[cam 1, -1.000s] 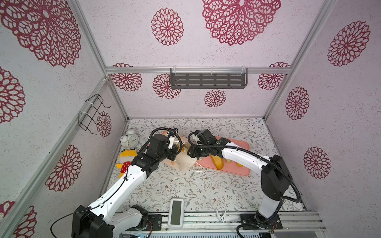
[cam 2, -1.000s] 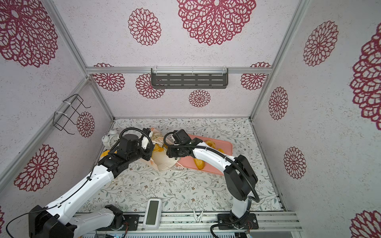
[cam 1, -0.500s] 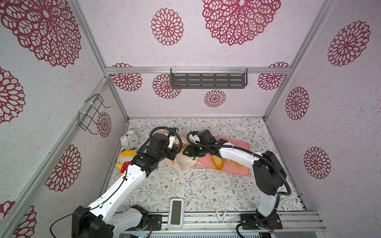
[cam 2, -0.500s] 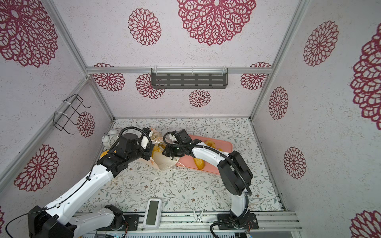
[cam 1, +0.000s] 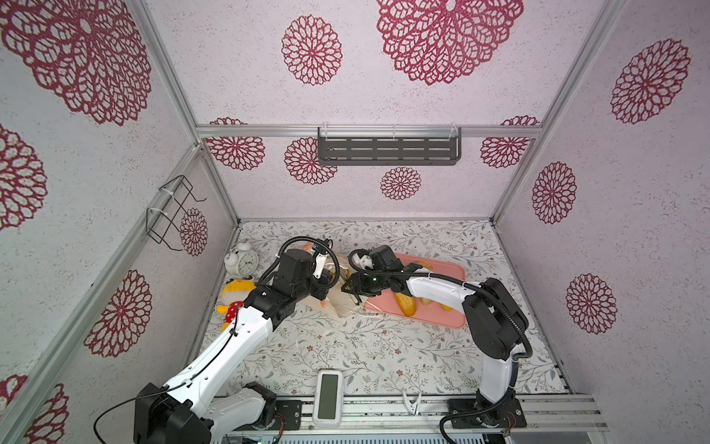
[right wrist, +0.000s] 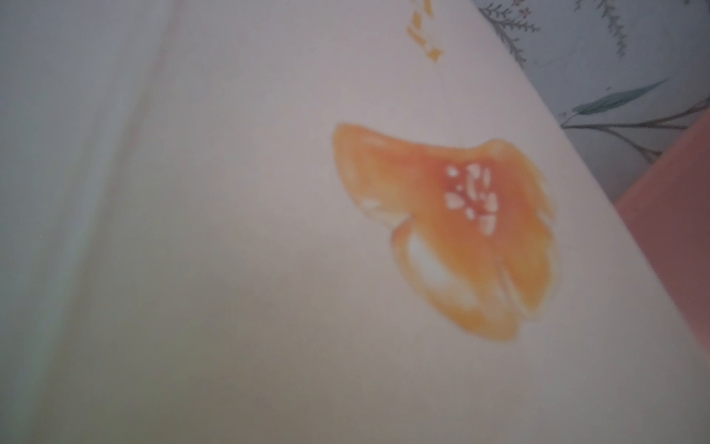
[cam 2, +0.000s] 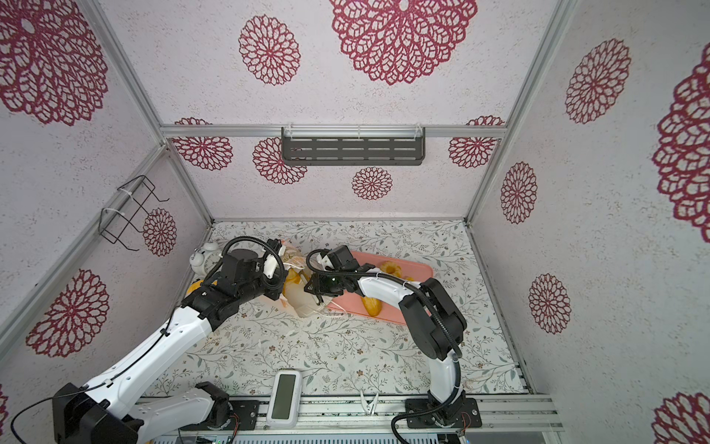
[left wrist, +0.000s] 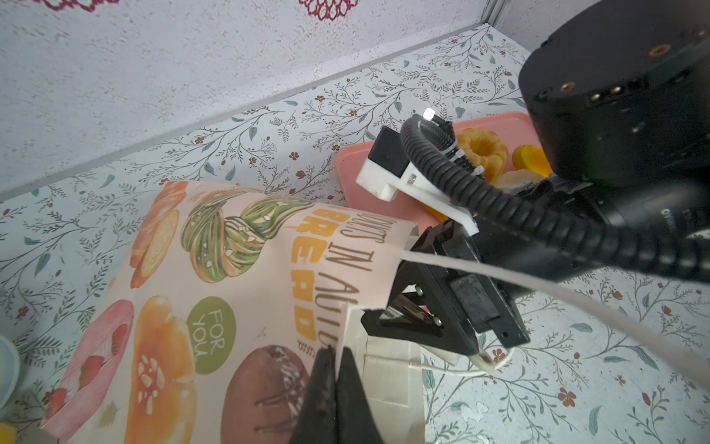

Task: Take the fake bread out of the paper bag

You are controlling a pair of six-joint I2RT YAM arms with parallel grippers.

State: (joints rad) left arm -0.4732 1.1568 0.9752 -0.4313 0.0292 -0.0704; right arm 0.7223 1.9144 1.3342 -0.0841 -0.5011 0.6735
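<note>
The right gripper (cam 1: 353,293) has moved in closer to the paper bag (cam 1: 340,304). It now sits right at the bag's open mouth, its fingers (left wrist: 403,326) touching the rim. The right arm's elbow (cam 1: 493,319) has shifted nearer the bag too.

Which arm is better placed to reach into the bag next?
Right: the right gripper is at the mouth of the bag, beside the tray; the left gripper is shut on its edge.
</note>
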